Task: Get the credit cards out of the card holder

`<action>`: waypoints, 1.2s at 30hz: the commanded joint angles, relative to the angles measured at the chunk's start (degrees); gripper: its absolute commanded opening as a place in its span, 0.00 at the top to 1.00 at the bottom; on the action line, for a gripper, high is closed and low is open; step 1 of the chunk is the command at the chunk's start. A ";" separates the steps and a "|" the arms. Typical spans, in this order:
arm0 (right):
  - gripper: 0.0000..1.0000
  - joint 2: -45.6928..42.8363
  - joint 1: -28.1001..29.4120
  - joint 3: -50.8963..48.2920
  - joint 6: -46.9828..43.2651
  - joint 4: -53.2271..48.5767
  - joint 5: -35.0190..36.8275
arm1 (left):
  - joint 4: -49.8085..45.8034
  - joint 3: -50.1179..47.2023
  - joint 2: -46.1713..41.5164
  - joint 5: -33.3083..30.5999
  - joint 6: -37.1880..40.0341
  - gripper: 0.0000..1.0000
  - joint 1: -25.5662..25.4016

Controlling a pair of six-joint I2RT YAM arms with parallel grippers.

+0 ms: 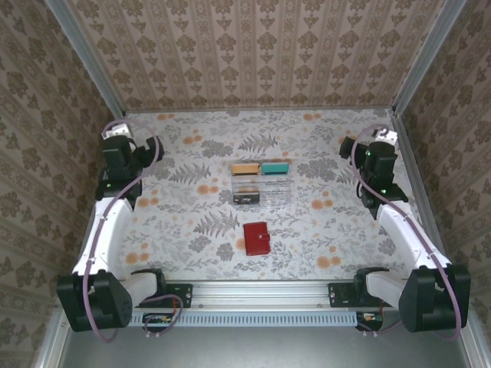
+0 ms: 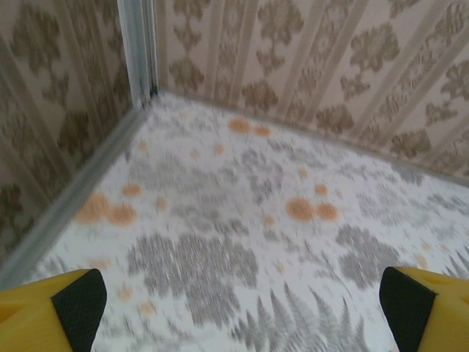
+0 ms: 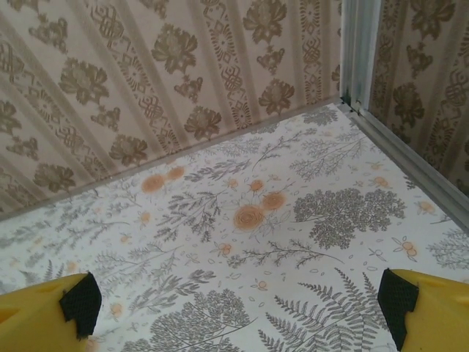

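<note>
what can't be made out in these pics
- top view: card holder is closed, so its red cover hides any cards inside.
- top view: clear tray, orange, teal and dark contents too small to identify.
- left wrist view: left end effector cut off by the bottom edge; table pattern blurred.
- right wrist view: right end effector cut off by the bottom edge.

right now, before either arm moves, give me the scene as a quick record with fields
card holder: red, closed, flat on the table, near centre
cards: none visible, holder not yet opened
clear tray: just beyond the holder, apart from it; orange, teal and dark items inside
left gripper: open, holding nothing, over the table's far left corner
right gripper: open, holding nothing, over the table's far right corner
contact: neither gripper touches the holder
</note>
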 commanded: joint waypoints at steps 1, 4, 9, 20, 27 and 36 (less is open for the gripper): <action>0.00 -2.27 0.36 2.57 3.54 -15.05 -4.68 | -12.32 -1.64 -1.98 5.43 -8.75 0.00 -1.77; 0.00 -3.15 4.22 5.25 2.38 -20.71 -4.28 | -15.24 -2.87 -3.25 6.12 -11.98 0.00 -5.84; 0.00 -1.68 15.34 9.04 2.80 -31.33 -1.69 | -18.92 -6.41 -3.93 7.58 -18.28 0.00 -13.14; 0.01 7.19 48.04 10.34 14.47 -42.64 5.19 | -19.18 -17.46 -14.05 0.94 -28.76 0.00 -29.95; 0.42 21.27 59.97 15.84 19.73 -43.47 2.29 | -20.61 -21.47 -21.65 3.53 -29.30 0.00 -31.30; 0.56 34.89 63.25 24.73 19.53 -46.93 -0.57 | -21.73 -23.18 -24.48 5.07 -29.78 0.00 -31.71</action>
